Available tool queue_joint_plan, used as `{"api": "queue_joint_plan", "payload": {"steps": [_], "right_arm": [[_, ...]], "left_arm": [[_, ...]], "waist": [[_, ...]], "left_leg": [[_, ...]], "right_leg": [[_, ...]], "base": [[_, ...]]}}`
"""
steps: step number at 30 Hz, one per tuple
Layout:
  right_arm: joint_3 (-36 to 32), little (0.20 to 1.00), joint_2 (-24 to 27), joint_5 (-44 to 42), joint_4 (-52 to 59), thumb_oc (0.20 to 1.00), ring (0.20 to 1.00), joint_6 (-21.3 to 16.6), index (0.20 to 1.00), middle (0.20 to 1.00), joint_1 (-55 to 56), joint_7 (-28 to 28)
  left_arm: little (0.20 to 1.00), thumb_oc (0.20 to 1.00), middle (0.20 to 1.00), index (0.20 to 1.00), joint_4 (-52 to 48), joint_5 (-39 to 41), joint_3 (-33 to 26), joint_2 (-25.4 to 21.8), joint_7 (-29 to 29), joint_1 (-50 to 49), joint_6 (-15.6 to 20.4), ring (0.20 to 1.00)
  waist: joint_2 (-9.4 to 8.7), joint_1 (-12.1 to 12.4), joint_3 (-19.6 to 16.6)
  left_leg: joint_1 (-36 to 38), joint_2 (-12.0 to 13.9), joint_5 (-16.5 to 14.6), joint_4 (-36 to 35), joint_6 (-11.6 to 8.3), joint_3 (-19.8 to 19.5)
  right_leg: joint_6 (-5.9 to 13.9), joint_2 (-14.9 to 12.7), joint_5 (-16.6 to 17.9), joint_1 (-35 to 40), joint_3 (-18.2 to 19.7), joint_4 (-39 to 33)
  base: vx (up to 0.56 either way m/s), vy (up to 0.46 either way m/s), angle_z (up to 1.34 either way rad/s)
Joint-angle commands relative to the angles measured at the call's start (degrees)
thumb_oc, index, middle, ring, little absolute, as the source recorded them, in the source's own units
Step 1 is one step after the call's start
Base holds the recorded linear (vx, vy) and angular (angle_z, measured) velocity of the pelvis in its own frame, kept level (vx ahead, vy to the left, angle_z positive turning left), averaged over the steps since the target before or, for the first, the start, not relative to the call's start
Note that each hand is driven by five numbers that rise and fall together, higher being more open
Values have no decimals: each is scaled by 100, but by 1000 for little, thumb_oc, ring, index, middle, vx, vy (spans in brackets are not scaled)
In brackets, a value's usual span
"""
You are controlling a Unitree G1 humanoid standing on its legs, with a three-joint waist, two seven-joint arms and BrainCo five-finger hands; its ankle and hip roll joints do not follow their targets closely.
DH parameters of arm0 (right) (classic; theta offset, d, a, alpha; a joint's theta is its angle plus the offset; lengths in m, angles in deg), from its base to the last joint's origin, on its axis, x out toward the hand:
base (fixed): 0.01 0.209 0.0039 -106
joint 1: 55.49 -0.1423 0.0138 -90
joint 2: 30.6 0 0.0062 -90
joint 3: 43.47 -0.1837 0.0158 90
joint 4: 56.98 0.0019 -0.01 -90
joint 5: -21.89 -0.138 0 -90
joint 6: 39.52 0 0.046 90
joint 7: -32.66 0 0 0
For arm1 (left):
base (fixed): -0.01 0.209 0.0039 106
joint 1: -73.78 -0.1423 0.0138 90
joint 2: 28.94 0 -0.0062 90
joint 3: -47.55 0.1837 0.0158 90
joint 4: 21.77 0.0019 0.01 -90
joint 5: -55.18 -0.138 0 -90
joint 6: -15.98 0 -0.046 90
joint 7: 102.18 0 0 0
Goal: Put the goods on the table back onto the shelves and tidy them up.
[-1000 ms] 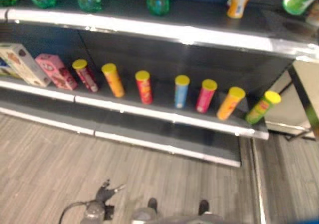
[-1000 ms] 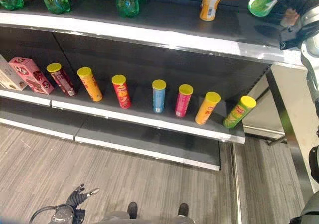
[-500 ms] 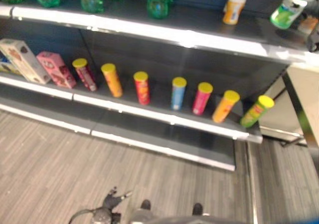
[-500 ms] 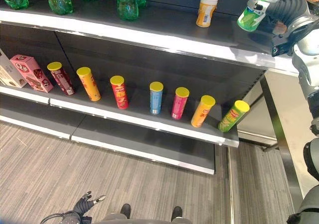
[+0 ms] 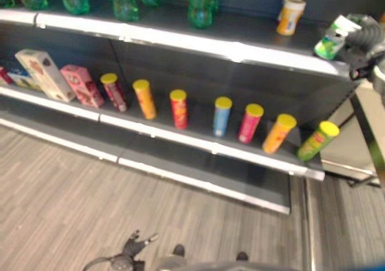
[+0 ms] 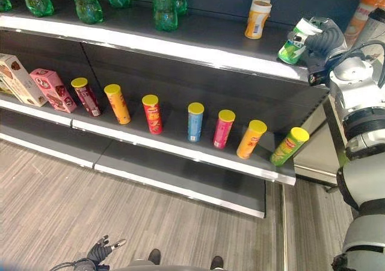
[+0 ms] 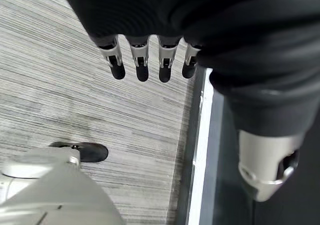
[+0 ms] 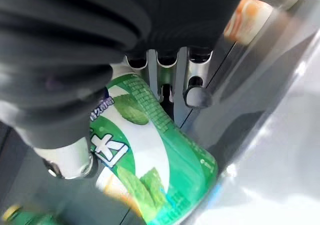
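Robot hand [image 6: 322, 41] grips one green container [image 6: 296, 42].

The can [image 8: 150, 170] is green and white with a leaf pattern; the tubes [image 6: 195, 121] – red, orange, blue, pink, green – have yellow lids (floor [image 6: 90, 205] grey-streaked).

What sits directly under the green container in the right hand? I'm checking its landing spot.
The top shelf near its right end lies beneath the green container held by the right hand; contact is hidden.
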Motion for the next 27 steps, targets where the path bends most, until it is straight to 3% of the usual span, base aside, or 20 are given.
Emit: {"api": "queue_joint_plan", "payload": {"steps": [1,20,21,22,23,27], "right_arm": [[311,200,171,352,-291,200,200,-73,200,200,-1011,-154],[535,200,1,902,-332,200,200,-128,200,200,-1233,-231],[518,291,-14,898,-327,291,291,-133,291,291,-1230,-247],[508,903,-20,897,-324,903,903,-139,903,903,-1225,-258],[490,1000,-31,895,-318,1000,1000,-147,1000,1000,-1214,-269],[447,1000,-66,891,-260,1000,1000,-172,1000,1000,-1208,-337]], "left_arm": [[1000,1000,1000,1000,168,162,114,-323,68,335,73,1000],[1000,1000,1000,1000,217,179,138,-245,124,379,64,1000],[1000,1000,1000,1000,235,174,138,-234,125,378,58,1000],[1000,1000,1000,1000,246,170,133,-229,127,373,53,1000],[1000,1000,1000,1000,252,166,131,-223,132,370,49,1000],[1000,1000,1000,1000,289,156,114,-214,150,347,46,1000]], "waist": [[-391,169,133],[-490,244,163],[-492,244,161],[-492,241,160],[-494,241,160],[-500,235,161]], "left_leg": [[-96,72,-428,-2,-261,-38],[-108,29,-450,-2,-250,-163],[-104,27,-453,-2,-247,-164],[-98,27,-456,-2,-246,-164],[-94,31,-458,-2,-244,-162],[-71,30,-469,-2,-236,-150]], "right_leg": [[313,-280,-480,246,-143,56],[305,-298,-515,320,-266,73],[306,-298,-517,326,-271,72],[306,-299,-520,331,-275,73],[306,-299,-520,333,-274,75],[309,-300,-521,338,-256,77]], "base": [[22,5,10],[6,3,4],[4,9,4],[6,7,3],[0,0,0],[1,2,1]]}}
